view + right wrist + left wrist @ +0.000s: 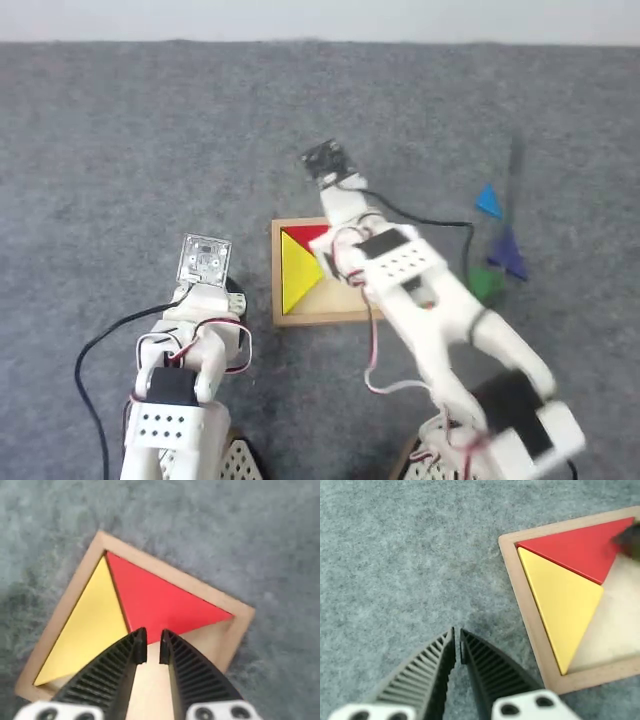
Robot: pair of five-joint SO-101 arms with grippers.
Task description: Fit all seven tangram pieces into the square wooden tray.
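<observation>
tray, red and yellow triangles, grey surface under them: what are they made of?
Tray: pale wood, apparently bare or lightly finished, with a matte tan rim and floor. Red triangle and yellow triangle: probably painted wood, though plastic is possible. The colour is flat and opaque, smooth, and no grain shows. Grey surface: felt or short-pile carpet, with a fuzzy, mottled fibre texture.

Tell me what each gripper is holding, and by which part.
Nothing. The left gripper is empty over the mat; the right gripper is empty over the tray.
</observation>
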